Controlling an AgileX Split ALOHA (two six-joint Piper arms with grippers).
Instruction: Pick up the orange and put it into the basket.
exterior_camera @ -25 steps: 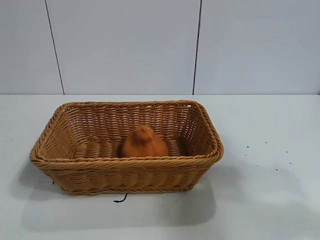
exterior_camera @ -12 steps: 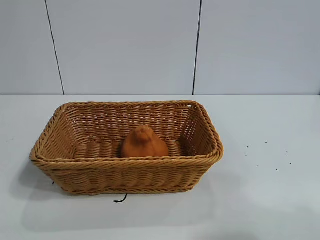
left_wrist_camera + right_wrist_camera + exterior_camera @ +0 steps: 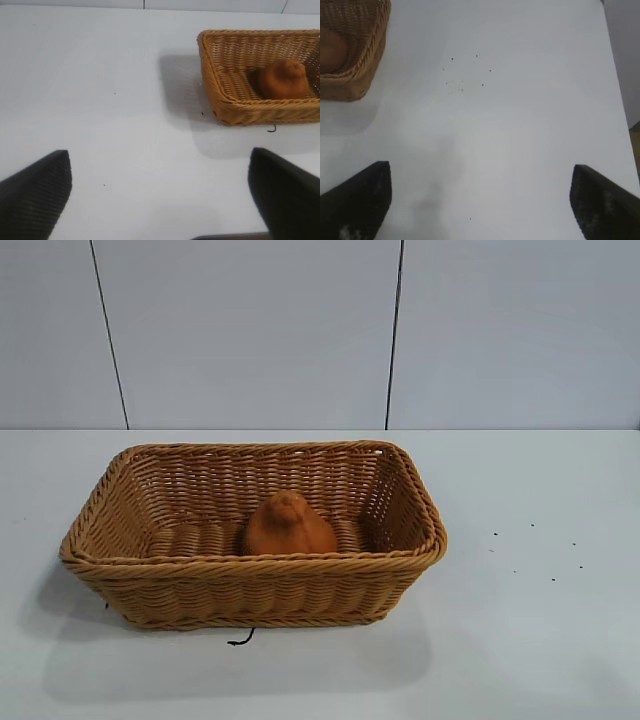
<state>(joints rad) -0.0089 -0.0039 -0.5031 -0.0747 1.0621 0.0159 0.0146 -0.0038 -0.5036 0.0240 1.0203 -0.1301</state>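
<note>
Hands left and right gape wide, empty, above the table; orange sits in basket.

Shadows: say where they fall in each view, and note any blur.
Exterior view: the basket casts a soft shadow on the table, toward the camera. Left wrist view: its shadow spreads beside and below the basket, orange sharp. Right wrist view: a faint smudge of shadow on the table; the orange looks blurred at the edge.

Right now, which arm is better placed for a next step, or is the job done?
Neither: the orange already sits inside the basket. Both grippers, left and right, are open, empty, above bare table.
</note>
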